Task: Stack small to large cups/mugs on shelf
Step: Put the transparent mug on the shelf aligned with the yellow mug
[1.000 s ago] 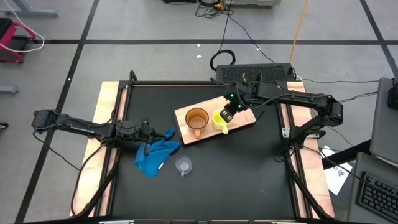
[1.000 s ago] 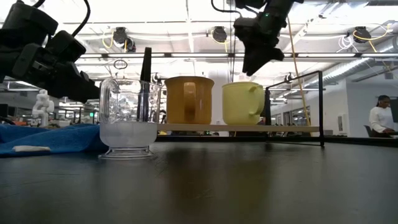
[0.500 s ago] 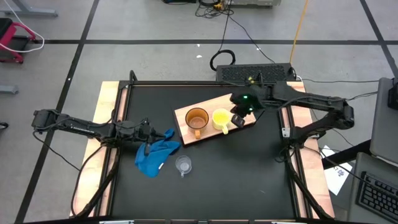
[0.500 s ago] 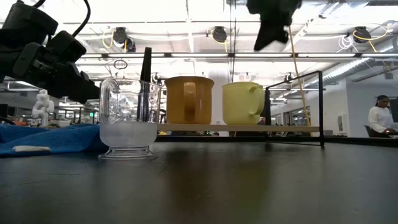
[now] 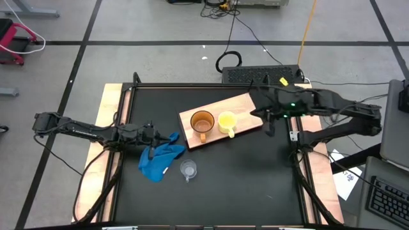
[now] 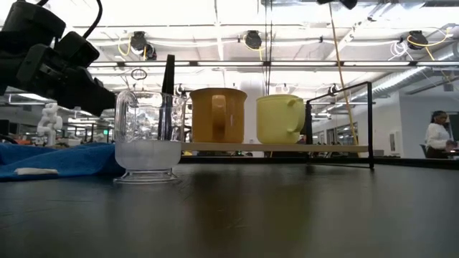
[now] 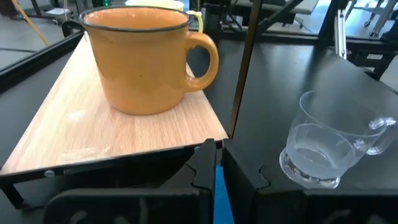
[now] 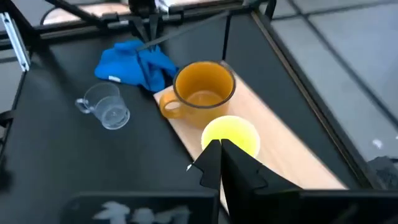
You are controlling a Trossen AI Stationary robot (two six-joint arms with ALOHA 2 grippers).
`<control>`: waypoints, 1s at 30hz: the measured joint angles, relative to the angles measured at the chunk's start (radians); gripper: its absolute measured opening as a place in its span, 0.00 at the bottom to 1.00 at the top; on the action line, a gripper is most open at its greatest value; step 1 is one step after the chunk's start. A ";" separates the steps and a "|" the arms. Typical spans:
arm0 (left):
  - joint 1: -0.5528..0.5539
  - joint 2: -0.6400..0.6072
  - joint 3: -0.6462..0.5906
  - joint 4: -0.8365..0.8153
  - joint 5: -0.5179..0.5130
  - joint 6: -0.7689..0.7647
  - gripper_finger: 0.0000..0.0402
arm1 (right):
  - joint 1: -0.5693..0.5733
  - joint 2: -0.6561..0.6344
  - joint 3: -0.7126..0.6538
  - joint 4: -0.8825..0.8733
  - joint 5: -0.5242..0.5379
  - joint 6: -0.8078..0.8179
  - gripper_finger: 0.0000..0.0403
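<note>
The light-wood shelf board [image 5: 246,105] is held above the black table on a black metal frame. The orange-brown mug [image 5: 202,122] and the yellow mug [image 5: 227,121] stand side by side on it on their bases. The clear plastic cup [image 5: 188,168] stands upright on the table near the blue cloth [image 5: 160,160]. My right gripper [image 5: 267,121] is shut and empty, raised off the board's right end; its wrist view [image 8: 217,152] looks down on both mugs. My left gripper [image 5: 170,137] is shut at the cloth's far end, raised above the table in the low view [image 6: 107,100]. My left gripper: a strip of blue [image 7: 214,186] shows in the slit between its shut fingers. I cannot tell whether it touches the cloth.
A black metal frame [image 5: 134,86] runs around the table's edge, with upright posts [image 6: 370,125]. Bare black tabletop [image 5: 249,179] lies to the near right. A person [image 6: 436,136] sits in the room beyond the table.
My right gripper has drawn away from above the yellow mug, going up and toward the table's right edge, and has almost left the low view. The yellow mug stays standing on the board beside the orange-brown mug.
</note>
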 joint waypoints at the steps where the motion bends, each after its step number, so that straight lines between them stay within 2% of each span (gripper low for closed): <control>1: 0.000 0.000 0.000 0.004 0.000 0.000 0.08 | 0.008 -0.025 -0.015 0.006 0.003 0.000 0.00; 7: 0.000 0.000 0.000 0.011 0.000 0.006 0.08 | 0.046 -0.170 -0.188 0.070 0.004 0.021 0.00; 13: 0.000 0.000 0.000 0.011 0.001 -0.006 0.08 | 0.091 -0.312 -0.400 0.210 0.021 0.000 0.00; 23: 0.000 0.000 0.000 0.013 0.001 -0.003 0.08 | 0.193 -0.519 -0.655 0.385 -0.007 -0.040 0.00; 26: 0.000 0.000 0.000 0.022 0.001 0.008 0.08 | 0.230 -0.561 -0.735 0.501 -0.009 -0.007 0.00; 30: 0.000 0.000 0.000 0.028 0.001 0.030 0.08 | 0.286 -0.582 -0.837 0.688 -0.063 -0.023 0.00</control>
